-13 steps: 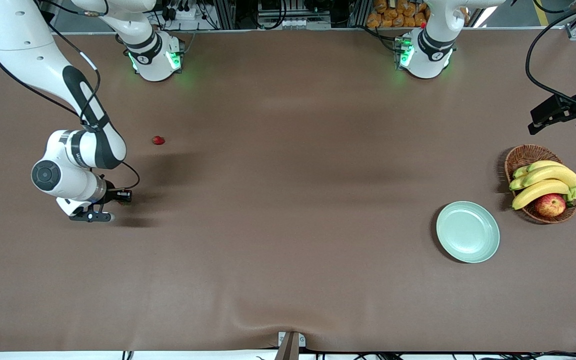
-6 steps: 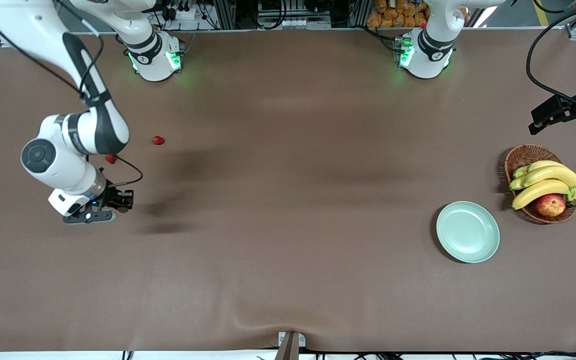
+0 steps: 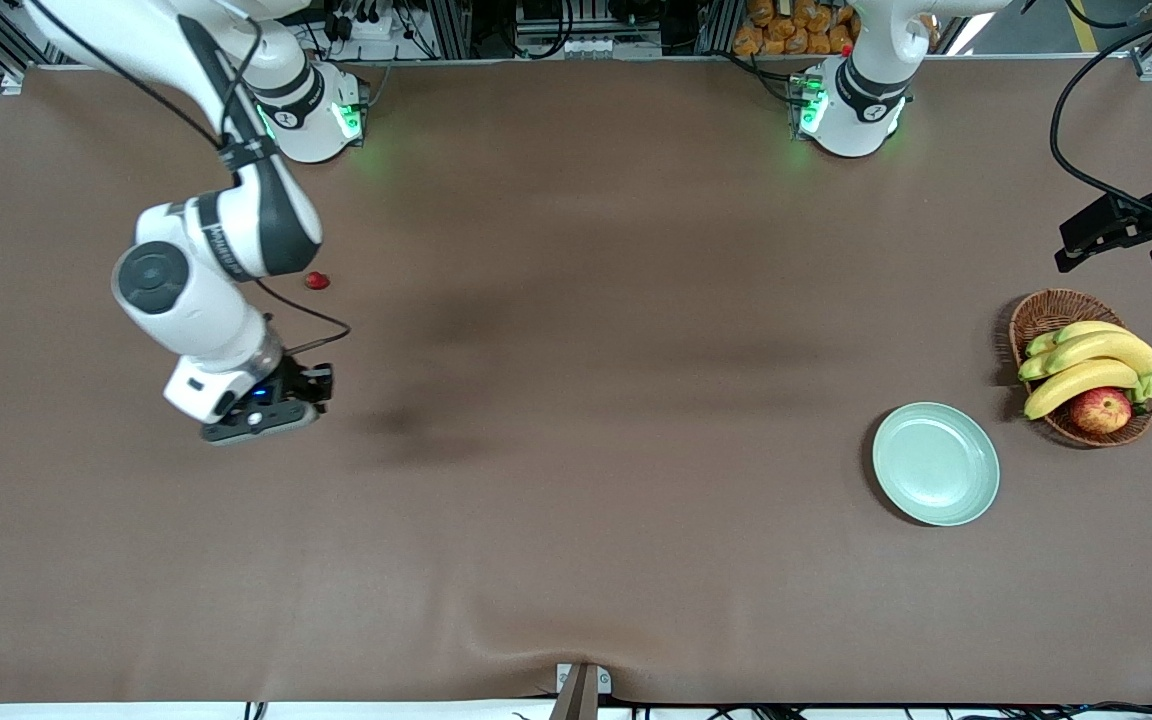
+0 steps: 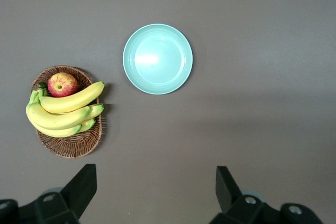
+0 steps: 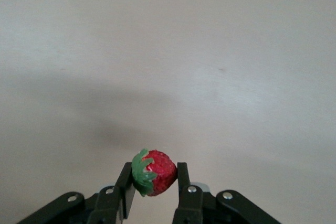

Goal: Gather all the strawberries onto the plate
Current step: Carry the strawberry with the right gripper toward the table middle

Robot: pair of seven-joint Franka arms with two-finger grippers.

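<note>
- Front view: found the right gripper [image 3: 271, 408] at mid-height of the frame, toward the right arm's end of the table, hanging over bare brown table [image 3: 576, 560].
- Could not make out from this view what sat between its fingers.
- Spotted a loose berry [image 3: 316, 281] lying on the table higher in the frame than that gripper, close by the right arm's wrist, apart from everything else.
- Placed the plate [image 3: 936, 464] in the lower part of the frame toward the left arm's end, flat on the table, with nothing in it.
- Noted the basket [image 3: 1048, 312] just beside the plate and slightly higher in the frame, not touching it, holding bananas [image 3: 1091, 360] and an apple [image 3: 1101, 410].
- Saw the left gripper [image 3: 1096, 238] at the frame's edge, above the basket in the picture, up in the air and waiting.
- Left wrist view: looked straight down between two widely parted, empty fingers [image 4: 84, 182], so released.
- Made out the plate well apart from them, bare and glossy, with the basket beside it, the apple at one end and the bananas laid across.
- Right wrist view: found the fingers clenched on a held berry [image 5: 156, 172], one pad on each side, red body upright and green cap turned toward one finger.
- Saw only plain table with a soft shadow beneath, the berry clear of it.
</note>
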